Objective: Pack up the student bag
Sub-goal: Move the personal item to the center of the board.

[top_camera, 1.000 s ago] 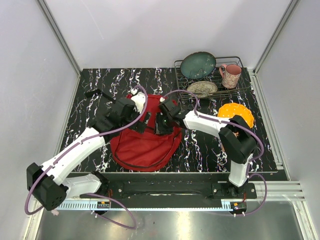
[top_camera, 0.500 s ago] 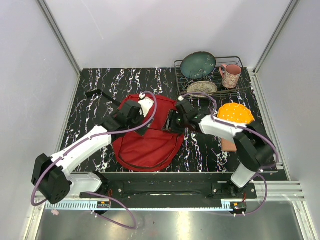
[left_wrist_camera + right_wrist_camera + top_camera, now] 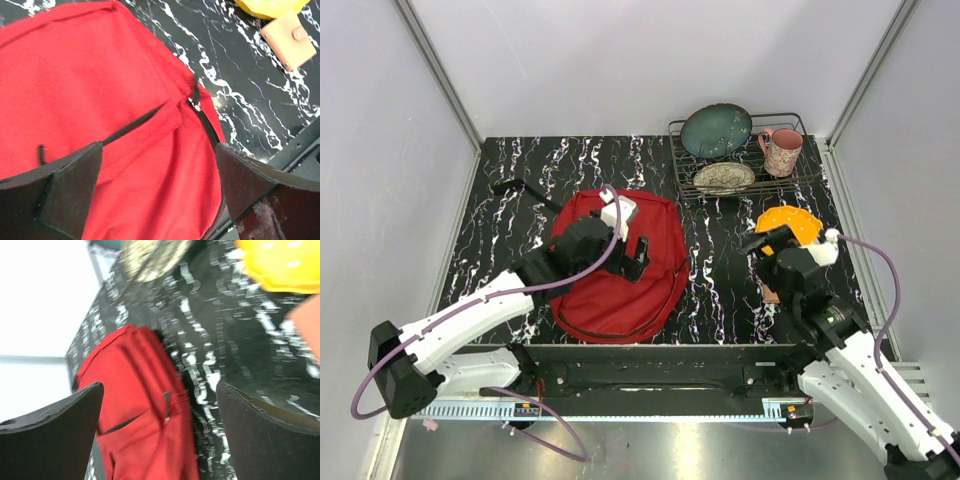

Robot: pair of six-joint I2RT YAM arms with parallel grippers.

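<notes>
Toward the near edge of the counter point(image 3: 720, 290), left of centre: bag point(image 3: 610, 295), lying flat, long axis near-to-far, leaning slightly right. Over its middle: left gripper point(image 3: 636, 256), fingers spread, holding nothing, zip pull point(image 3: 195, 102) just ahead between them. By the right edge: right gripper point(image 3: 763, 248), also spread and empty, bag well apart to its left, wallet point(image 3: 289, 39) and orange plate point(image 3: 792, 222) near. Left arm judged nearer for the zip. Far right corner: rack point(image 3: 772, 180).
</notes>
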